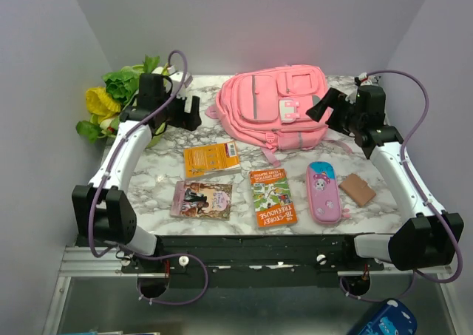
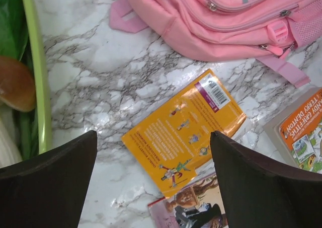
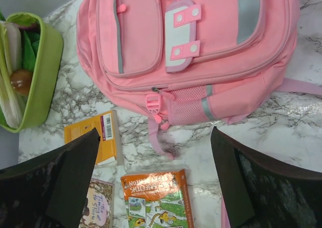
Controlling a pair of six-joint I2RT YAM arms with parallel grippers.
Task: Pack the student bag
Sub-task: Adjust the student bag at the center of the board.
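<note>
One student bag (image 1: 277, 106) lies flat with its front up at the far middle of the marbled worktop (image 1: 148, 176), its grey strip and white buckle patch showing, its straps trailing toward the near side. Nearer than the bag lie three books: a yellow-orange one (image 1: 211, 159) just off the bag's near-left corner, back cover and barcode up; an orange one (image 1: 273, 197) straight in front of the bag, reading "78-STOREY TREEHOUSE", with "GRIFFITHS" and "TERRY DENTON" legible in the left wrist view; and a pinkish-covered one (image 1: 202, 200) further to the near left, its title too small to read. One pink pencil case (image 1: 324, 192) with a cartoon face lies off the bag's near-right corner, and one brown block (image 1: 358, 189) just right of that. One green box of leafy vegetables (image 1: 118, 106) stands well to the bag's left. The left end effector (image 1: 191, 113) hangs between that box and the bag, fingers wide apart and empty; the right end effector (image 1: 319, 107) hangs at the bag's right edge, fingers likewise apart, gripping nothing
</note>
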